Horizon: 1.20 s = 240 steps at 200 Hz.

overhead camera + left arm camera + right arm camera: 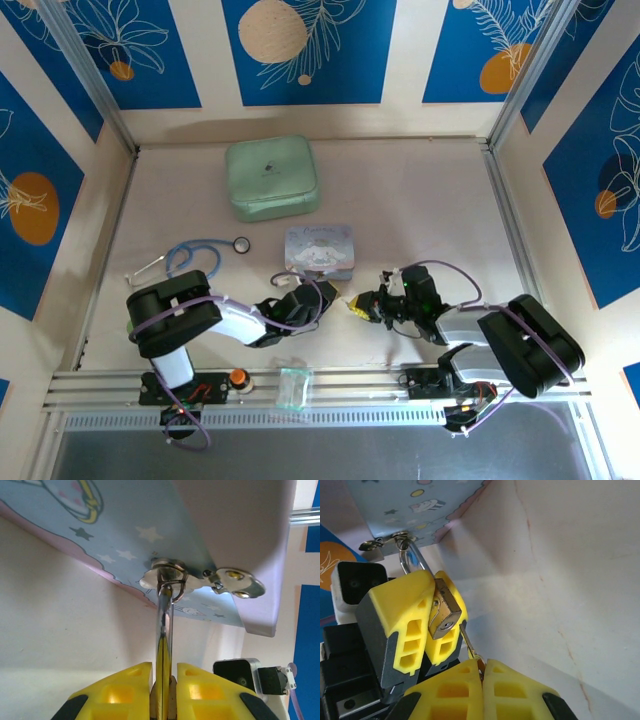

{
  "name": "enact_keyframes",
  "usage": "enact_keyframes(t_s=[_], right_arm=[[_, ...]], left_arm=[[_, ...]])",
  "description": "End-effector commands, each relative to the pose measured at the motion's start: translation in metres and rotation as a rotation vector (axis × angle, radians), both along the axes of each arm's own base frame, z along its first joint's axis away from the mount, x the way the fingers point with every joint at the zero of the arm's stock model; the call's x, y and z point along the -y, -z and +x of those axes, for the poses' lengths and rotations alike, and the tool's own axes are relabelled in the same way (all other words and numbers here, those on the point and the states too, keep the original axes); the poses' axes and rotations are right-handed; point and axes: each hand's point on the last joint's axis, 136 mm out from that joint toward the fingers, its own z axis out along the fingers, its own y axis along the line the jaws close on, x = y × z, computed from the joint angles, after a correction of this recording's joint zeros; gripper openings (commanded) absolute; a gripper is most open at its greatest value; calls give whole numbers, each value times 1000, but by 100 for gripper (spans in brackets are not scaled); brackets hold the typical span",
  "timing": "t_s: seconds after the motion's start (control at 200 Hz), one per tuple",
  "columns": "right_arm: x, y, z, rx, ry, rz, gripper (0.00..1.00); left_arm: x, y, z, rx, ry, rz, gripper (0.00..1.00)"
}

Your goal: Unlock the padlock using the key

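Lengthwise, the key [468,641] slants up-left from right pincer [481,666] to padlock [444,615].

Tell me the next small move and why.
Probably shift the right gripper slightly so the key lines up with the keyhole, then push in: its tip seems to touch the padlock beside that hole, while the left gripper grips the padlock.
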Motion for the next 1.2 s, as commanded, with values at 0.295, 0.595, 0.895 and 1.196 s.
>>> enact_keyframes(t_s=[0.295,0.595,0.895,1.196], right_arm=[[-4,-13,-7,10,-60,57,0],[-5,-14,-2,18,-41,55,0],[-7,-14,5,15,-27,64,0],[-10,-17,9,32,-12,100,0]], left_arm=[[-9,19,-4,-67,-49,-12,5],[-6,21,-5,-67,-41,-12,5],[-3,20,-7,-72,-34,-29,5],[0,19,-9,-79,-32,-45,5]])
